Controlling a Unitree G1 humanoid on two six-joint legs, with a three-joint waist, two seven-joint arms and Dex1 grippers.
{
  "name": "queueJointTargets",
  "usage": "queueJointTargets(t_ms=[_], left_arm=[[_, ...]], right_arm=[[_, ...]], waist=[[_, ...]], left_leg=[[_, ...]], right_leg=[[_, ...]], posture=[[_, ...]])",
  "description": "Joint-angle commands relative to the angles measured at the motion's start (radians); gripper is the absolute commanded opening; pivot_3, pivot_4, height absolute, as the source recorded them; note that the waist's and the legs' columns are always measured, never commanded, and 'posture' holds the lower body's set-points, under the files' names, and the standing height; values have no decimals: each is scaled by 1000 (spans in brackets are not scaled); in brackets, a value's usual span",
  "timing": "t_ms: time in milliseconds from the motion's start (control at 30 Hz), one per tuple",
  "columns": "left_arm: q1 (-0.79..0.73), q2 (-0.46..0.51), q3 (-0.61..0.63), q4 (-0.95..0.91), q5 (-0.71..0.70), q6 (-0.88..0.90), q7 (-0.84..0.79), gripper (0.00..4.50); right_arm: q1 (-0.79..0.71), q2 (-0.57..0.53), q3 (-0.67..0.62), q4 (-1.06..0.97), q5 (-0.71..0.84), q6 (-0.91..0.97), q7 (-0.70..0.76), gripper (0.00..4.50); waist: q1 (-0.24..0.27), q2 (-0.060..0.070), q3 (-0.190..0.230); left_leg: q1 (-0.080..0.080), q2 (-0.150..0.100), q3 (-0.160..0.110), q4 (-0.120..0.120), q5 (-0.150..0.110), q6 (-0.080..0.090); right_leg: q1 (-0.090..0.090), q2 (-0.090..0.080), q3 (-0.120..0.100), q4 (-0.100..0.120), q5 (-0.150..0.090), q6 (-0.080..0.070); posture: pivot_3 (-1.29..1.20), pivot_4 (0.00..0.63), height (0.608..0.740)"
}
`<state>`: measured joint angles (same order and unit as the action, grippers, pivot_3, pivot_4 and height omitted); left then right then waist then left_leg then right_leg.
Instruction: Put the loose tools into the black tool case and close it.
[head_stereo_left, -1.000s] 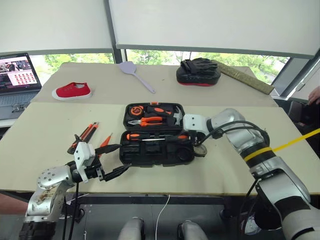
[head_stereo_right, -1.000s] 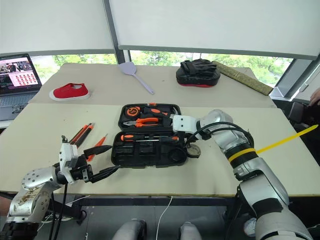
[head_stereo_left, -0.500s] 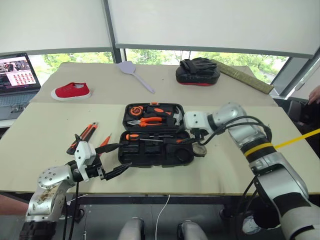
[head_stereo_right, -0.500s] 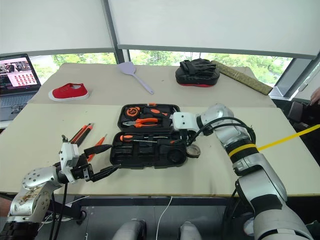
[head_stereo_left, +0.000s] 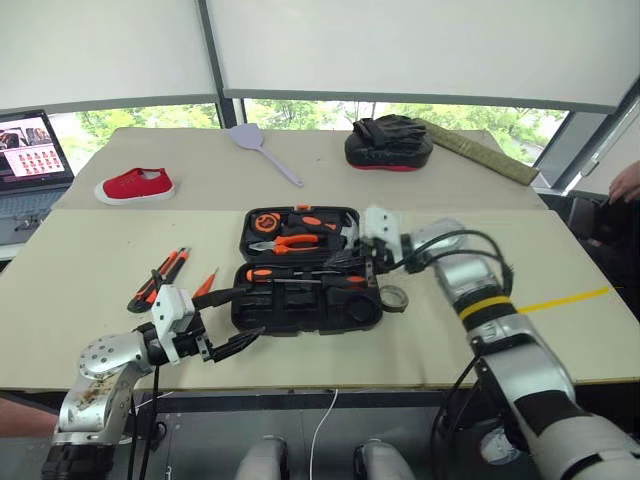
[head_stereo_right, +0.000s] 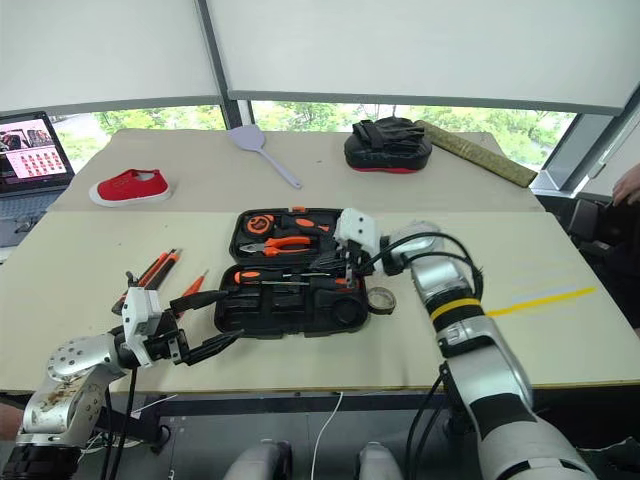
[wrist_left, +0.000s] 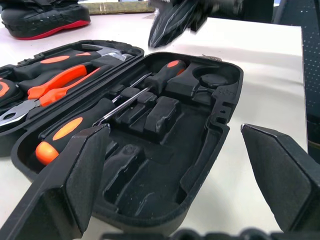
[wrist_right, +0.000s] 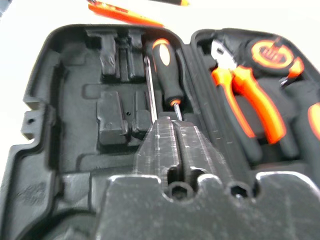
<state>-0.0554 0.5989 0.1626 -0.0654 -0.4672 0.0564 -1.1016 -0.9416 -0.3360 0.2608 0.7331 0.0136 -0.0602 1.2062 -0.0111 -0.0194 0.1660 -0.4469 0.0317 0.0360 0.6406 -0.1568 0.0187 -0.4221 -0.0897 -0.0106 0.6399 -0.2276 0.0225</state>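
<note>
Fingers of the right gripper (wrist_right: 172, 145) are pressed together with nothing between them, poised over the near half of the black tool case (head_stereo_left: 305, 310), just above the shaft of a screwdriver (head_stereo_left: 290, 273) seated in its slot. Wide apart stand the fingers of the left gripper (head_stereo_left: 228, 318), hovering level at the table's front edge, aimed at the case's left end without touching it. The case lies open mid-table; pliers (head_stereo_left: 283, 243) sit in its far half. A utility knife (head_stereo_left: 160, 277) and tester pen (head_stereo_left: 205, 284) lie loose toward the table's left edge, and a grey tape roll (head_stereo_left: 394, 298) rests just beside the case's right end.
</note>
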Motion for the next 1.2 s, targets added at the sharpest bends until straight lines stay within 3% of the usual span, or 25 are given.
queueJointTargets(t_ms=[33,367,533,567,600,733,933,1067,1200], left_arm=[[8,4,6,-9,11,-29,9,4500],[17,15,11,-13,26,-16,39,4500],[45,17,70,21,-8,-22,37,4500],[56,19,97,25,-26,-18,38,4500],[71,22,136,30,-46,-16,41,4500],[165,54,316,68,-88,-34,65,4500],[359,111,561,184,-79,-44,96,4500],[485,136,647,264,-49,-27,113,4500],[532,137,645,146,-98,98,150,4500]], right_arm=[[10,10,16,50,-33,-26,-15,97],[-15,68,62,143,-108,25,-99,97],[28,51,-40,-50,45,48,-11,97],[49,34,-66,-113,80,52,7,608],[81,9,-94,-188,120,62,28,730],[243,-62,-239,-440,279,24,32,2273],[510,-158,-393,-631,431,-48,91,4180],[668,-219,-450,-657,466,-112,143,4350],[702,-235,-464,-674,482,-101,110,4350]], waist=[[0,0,0],[-9,-1,-2],[-9,-1,-2],[-9,-1,-2],[-8,-1,-2],[-1,-1,-2],[-1,-3,-2],[-1,-3,-2],[-1,-4,-2]], left_leg=[[0,0,0,0,0,0],[8,3,0,0,1,-3],[9,5,0,0,1,-3],[9,5,0,0,1,-3],[8,5,0,0,1,-3],[4,6,0,-2,-1,-7],[5,3,0,-7,-2,-7],[6,4,1,-7,-3,-10],[9,6,1,-7,-8,-18]], right_leg=[[0,0,0,0,0,0],[3,2,0,4,-2,-4],[2,4,0,6,-3,-7],[2,4,0,6,-2,-8],[1,4,0,6,-3,-8],[-1,2,0,5,-5,-5],[1,-1,-1,0,-7,-4],[0,-2,-2,0,-12,-5],[0,-4,-2,0,-18,-6]], posture=[[0,150,740],[0,150,740],[0,150,740],[0,150,740],[0,150,740],[0,150,740],[0,150,740],[0,150,740],[0,150,740]])
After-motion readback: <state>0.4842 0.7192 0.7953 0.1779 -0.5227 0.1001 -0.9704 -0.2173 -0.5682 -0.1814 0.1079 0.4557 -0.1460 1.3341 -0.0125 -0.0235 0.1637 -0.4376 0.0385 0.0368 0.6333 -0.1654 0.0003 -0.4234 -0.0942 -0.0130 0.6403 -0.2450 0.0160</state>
